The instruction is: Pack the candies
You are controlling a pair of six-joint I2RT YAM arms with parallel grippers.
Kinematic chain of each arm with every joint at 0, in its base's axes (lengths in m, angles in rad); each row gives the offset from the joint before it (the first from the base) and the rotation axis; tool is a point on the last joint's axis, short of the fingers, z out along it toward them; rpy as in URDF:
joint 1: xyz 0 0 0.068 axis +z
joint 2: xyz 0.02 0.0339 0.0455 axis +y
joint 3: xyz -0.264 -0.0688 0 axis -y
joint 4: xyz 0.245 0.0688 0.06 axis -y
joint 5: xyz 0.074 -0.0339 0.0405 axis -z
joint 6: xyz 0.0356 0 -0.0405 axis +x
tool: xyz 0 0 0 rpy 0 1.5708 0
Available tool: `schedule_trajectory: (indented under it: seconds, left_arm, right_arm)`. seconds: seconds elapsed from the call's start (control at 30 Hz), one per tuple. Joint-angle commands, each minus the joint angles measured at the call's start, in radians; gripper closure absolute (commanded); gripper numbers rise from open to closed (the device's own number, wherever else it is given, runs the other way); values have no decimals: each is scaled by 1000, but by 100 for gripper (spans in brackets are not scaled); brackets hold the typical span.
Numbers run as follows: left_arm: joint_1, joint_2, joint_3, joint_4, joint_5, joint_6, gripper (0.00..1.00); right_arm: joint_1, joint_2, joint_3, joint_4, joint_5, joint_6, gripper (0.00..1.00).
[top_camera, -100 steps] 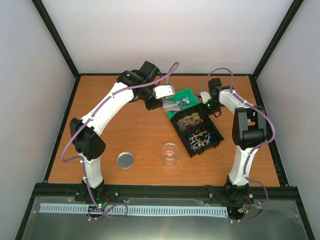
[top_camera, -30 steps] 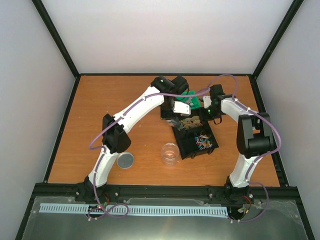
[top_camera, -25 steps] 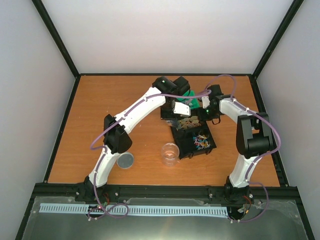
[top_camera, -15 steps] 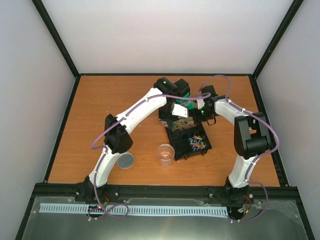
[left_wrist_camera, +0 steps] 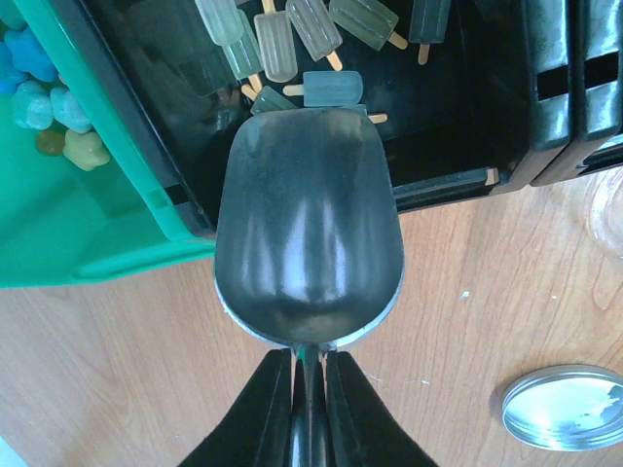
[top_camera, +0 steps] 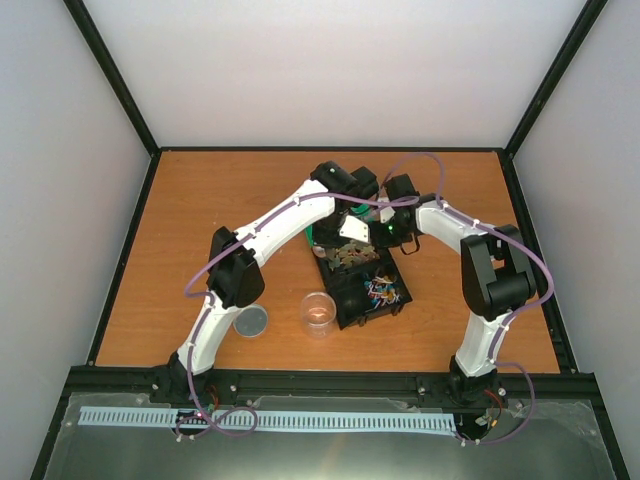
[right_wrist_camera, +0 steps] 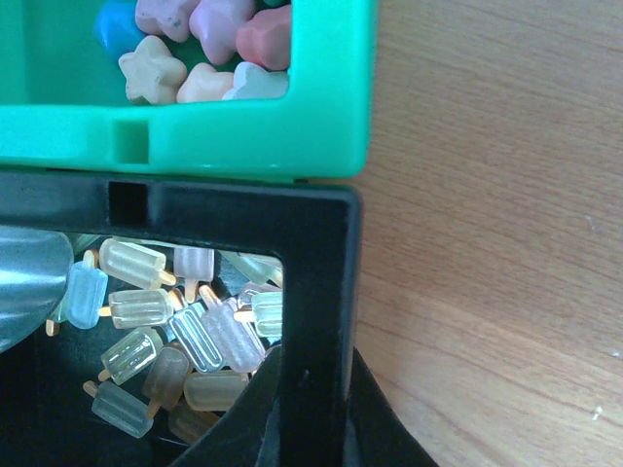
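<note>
The candies (right_wrist_camera: 200,44) are small star-shaped pieces in pink, cream and blue, lying in a green bin (right_wrist_camera: 234,146) at the far end of a black compartment tray (top_camera: 362,290). My left gripper (left_wrist_camera: 310,358) is shut on the handle of a metal scoop (left_wrist_camera: 307,219). The scoop's bowl is empty and hangs over the tray's popsicle-gummy compartment (left_wrist_camera: 321,39), beside the candies (left_wrist_camera: 39,83). My right gripper (right_wrist_camera: 313,362) is shut on the tray's black side wall (right_wrist_camera: 316,282). From above, both grippers meet at the tray's far end, around the scoop (top_camera: 350,252).
A clear glass jar (top_camera: 318,312) stands just left of the tray's near end. Its round metal lid (top_camera: 250,321) lies further left, and the lid (left_wrist_camera: 565,407) shows beside the scoop. Popsicle gummies (right_wrist_camera: 175,331) fill the compartment next to the green bin.
Both arms and the tray have shifted left and toward the near edge. The jar now stands further left too. The left grip is unchanged; the right gripper has closed further.
</note>
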Motion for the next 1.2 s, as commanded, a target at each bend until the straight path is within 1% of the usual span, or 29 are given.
schedule_trajectory:
  seconds: [0.0,0.23,0.53,0.73,1.03,1.17]
  left_arm:
    - [-7,-14,4,-43,-21,-25,99]
    - [25,34,-22,-29,105,-87,99]
    - [68,56,-96,97,233,-190,99]
    - [98,18,-240,243,277,-267,99]
    - [99,-6,-355,429,325,-355,99]
    - [102,-34,-438,564,336,-371,99]
  right_arm:
    - [15,-59,2,61,-35,43,97]
    - [15,-70,-22,72,-31,51,97]
    - [15,-74,-47,91,-53,69,97]
    - [15,-63,-48,96,-67,76,97]
    - [15,-48,-46,102,-84,74,97]
    - [15,-46,-48,104,-86,71,97]
